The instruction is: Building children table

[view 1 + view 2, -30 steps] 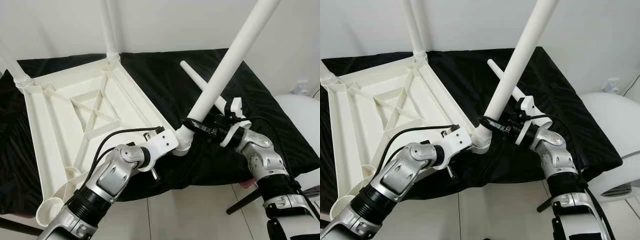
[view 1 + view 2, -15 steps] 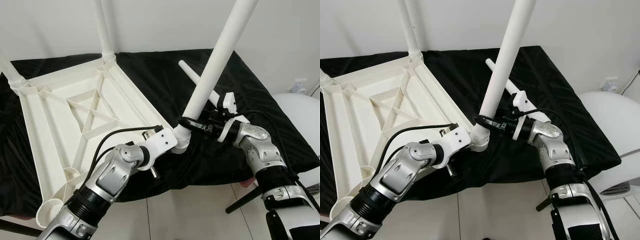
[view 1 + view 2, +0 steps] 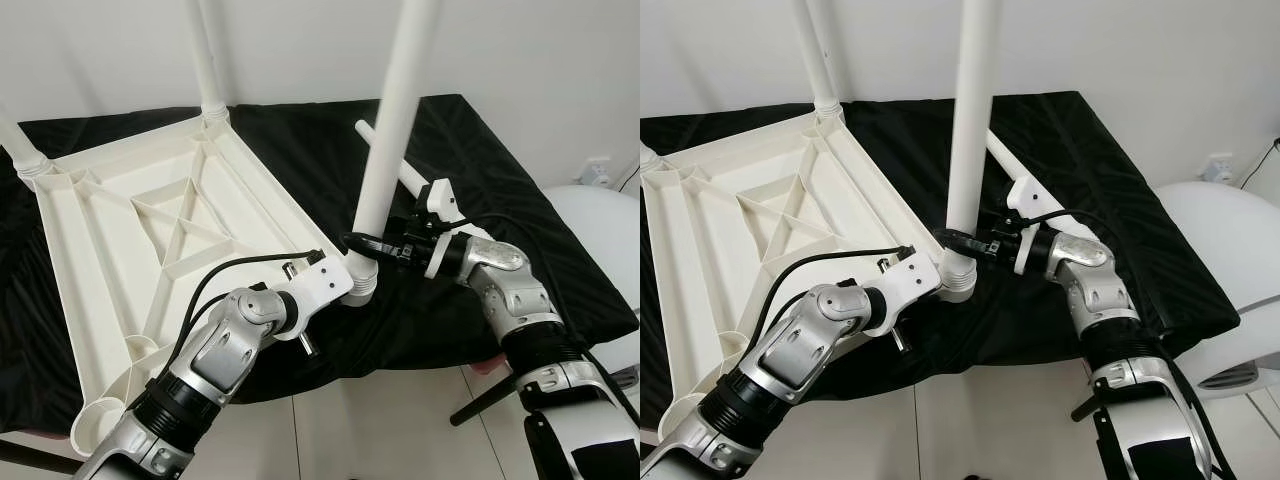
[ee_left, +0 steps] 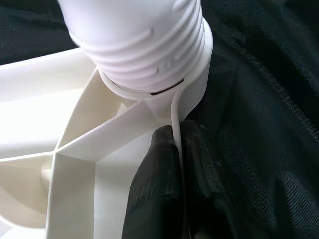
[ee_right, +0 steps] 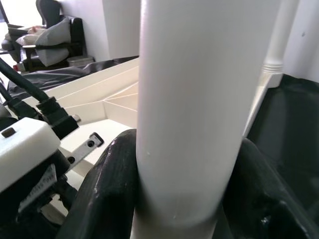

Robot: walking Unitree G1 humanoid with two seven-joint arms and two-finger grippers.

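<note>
I had the right gripper point(image 3: 962, 240) with fingers clamped round the table leg point(image 3: 970, 120) just above the corner socket point(image 3: 958, 272), leg axis near upright over it, while the left gripper point(image 4: 174, 164) pinched the tabletop point(image 3: 110, 230) rim beside that socket.

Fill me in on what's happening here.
The robot is assembling a white children's table, whose tabletop lies upside down on a black cloth. The right gripper is shut on a table leg just above its threaded base, holding it about upright in the near corner socket. The left gripper is pinching the tabletop's rim right beside that socket to steady it. Two legs already stand at the far corners, and another leg lies on the cloth behind.
</note>
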